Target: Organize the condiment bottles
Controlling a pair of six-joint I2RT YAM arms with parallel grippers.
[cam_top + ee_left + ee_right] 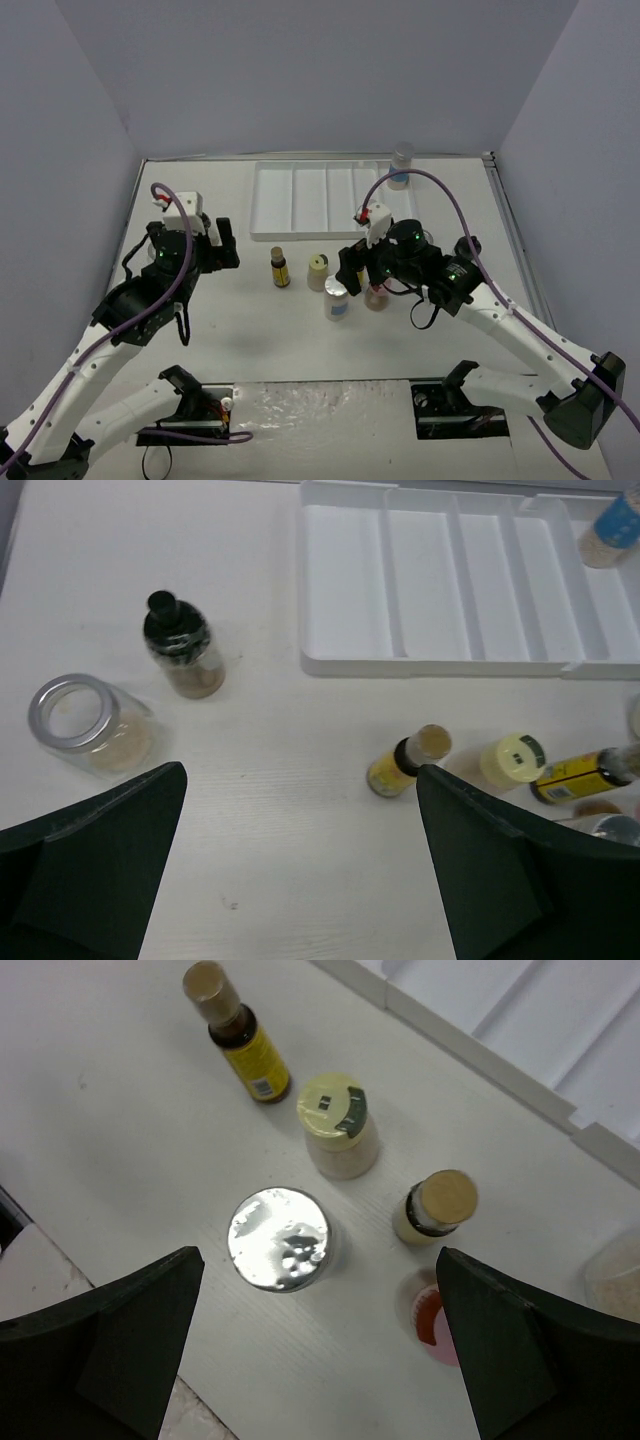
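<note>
While the overhead view sets the white tray (290,195) along the far edge of the worktop (260,335), with a blue-labelled bottle (401,165) at the tray's far right corner, it hides things that the wrist cameras catch. Only the left wrist view shows a black-capped bottle (182,652) and a clear jar of tan powder (88,728) toward the worktop's left edge. Both lie ahead of the left gripper (300,875), whose fingers stand wide apart with nothing between them. From above, an amber bottle (280,267), a yellow-capped bottle (318,272), a silver-lidded jar (336,300) and a pink-capped bottle (376,296) cluster mid-worktop, in front of the tray. The right wrist view adds a second tan-capped bottle (437,1205) between the yellow and pink caps. The right gripper (320,1355) hangs over that cluster, fingers spread wide, the silver-lidded jar below them untouched.
</note>
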